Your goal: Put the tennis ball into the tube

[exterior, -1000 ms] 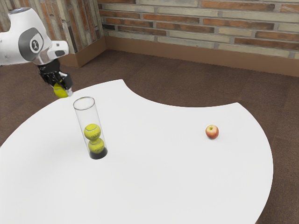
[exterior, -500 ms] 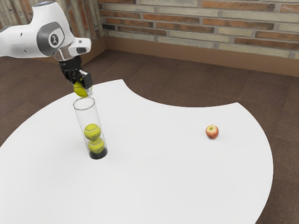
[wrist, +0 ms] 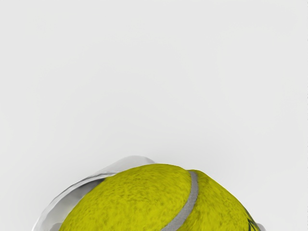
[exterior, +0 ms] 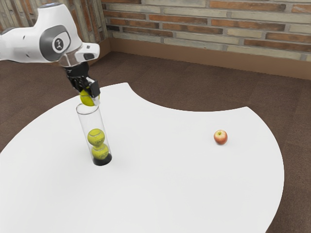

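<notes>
A grey seam curves across the yellow-green ball.

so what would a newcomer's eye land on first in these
Probably the bright yellow-green ball in the black gripper, right at the mouth of the clear tube. Next, the two matching balls stacked inside that tube, then the red apple toward the exterior view's right on the white table.

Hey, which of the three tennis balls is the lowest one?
The bottom ball in the clear tube, down at its dark base. The middle ball is stacked on it, and the third ball is up in the gripper.
</notes>
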### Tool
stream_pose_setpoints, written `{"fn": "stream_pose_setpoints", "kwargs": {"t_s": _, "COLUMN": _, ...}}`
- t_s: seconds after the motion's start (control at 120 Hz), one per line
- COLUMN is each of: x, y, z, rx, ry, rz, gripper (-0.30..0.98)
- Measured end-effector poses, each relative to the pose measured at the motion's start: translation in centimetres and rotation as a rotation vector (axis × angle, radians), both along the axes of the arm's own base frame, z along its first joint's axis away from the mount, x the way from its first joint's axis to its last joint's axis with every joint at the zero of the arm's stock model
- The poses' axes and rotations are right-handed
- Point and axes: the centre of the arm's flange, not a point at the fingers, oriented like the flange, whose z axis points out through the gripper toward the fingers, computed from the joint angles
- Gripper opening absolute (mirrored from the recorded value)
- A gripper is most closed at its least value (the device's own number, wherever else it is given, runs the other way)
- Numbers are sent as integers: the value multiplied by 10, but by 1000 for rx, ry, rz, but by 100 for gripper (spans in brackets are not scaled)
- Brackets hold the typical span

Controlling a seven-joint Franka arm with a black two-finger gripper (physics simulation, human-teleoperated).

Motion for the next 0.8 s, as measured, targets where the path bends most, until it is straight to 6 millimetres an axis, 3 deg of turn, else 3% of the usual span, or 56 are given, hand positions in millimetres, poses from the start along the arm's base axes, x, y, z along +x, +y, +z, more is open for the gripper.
{"fn": "stream_pose_setpoints", "kwargs": {"t_s": 0.142, "x": -8, "y": 0, "z": -2, "rx": 1, "ry": 12, "rz": 7, "gripper": 36}}
{"fn": "stream_pose_setpoints", "kwargs": {"t_s": 0.483, "x": -12, "y": 30, "z": -5, "rx": 2, "ry": 21, "rz": 73, "gripper": 36}}
{"fn": "stream_pose_setpoints", "kwargs": {"t_s": 0.692, "x": -7, "y": 18, "z": -3, "rx": 9, "ry": 16, "rz": 54, "gripper": 37}}
{"fn": "stream_pose_setpoints", "kwargs": {"t_s": 0.8, "x": -6, "y": 13, "z": -3, "rx": 6, "ry": 17, "rz": 46, "gripper": 47}}
